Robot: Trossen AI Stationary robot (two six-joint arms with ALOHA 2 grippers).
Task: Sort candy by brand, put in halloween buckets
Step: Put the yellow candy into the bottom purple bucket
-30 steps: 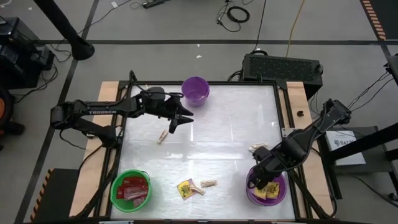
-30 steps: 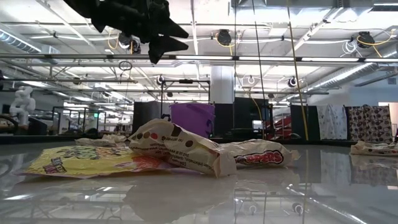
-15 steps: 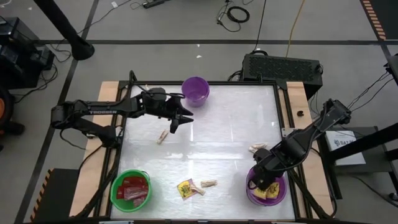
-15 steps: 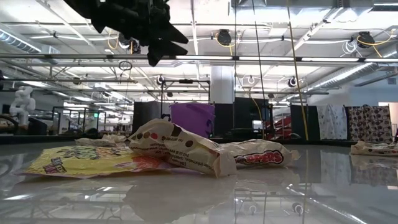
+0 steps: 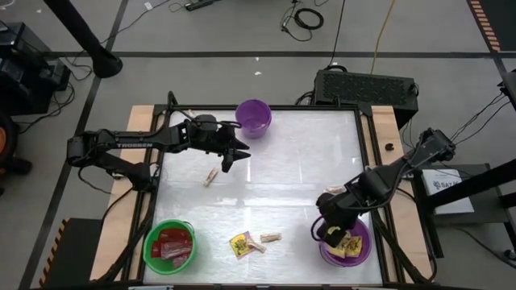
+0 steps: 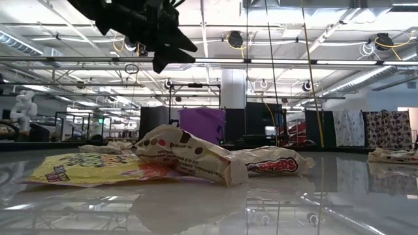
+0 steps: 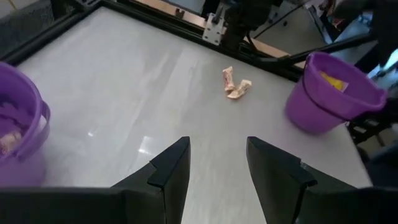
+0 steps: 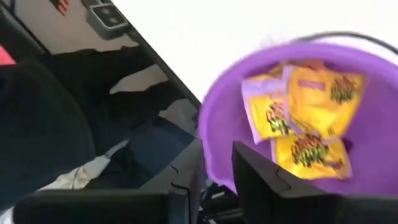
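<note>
My left tool hangs spread above the bench, nearer than my right tool, empty and parted by the yellow-filled pail, to the tan sweet lying diagonally just beside it.

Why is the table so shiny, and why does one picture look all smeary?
High view: ceiling lights glare off the white table. Low view: the glossy top mirrors the candy lying on it. Right wrist view: the purple bucket and its yellow packets are blurred. Left wrist view: sharp.
</note>
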